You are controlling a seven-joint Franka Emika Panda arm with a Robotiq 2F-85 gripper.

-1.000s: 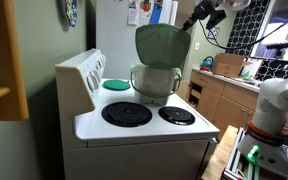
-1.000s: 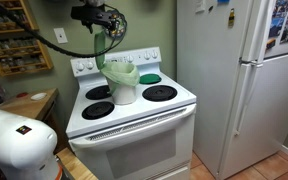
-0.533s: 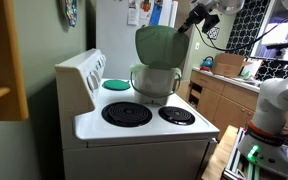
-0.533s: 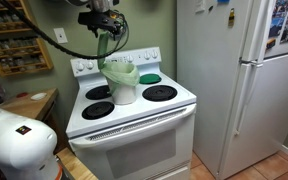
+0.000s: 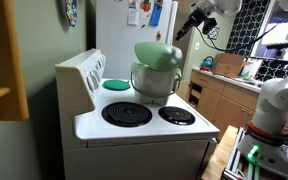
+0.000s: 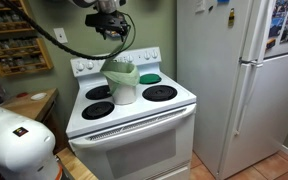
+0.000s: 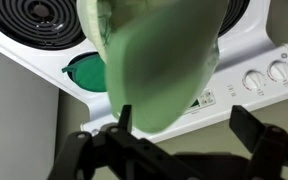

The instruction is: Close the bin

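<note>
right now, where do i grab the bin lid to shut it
Take the lid by its raised free edge, opposite the hinge, coming from above, where the open gripper hangs. It sits tilted over the bin, and its top is broad and nearly flat, so the thin rim is probably the better hold.

The bin (image 5: 154, 80) looked smooth, matt plastic; the stove (image 5: 89, 125) was glossy white enamel, with dark metal coil burners (image 5: 127, 114).
</note>
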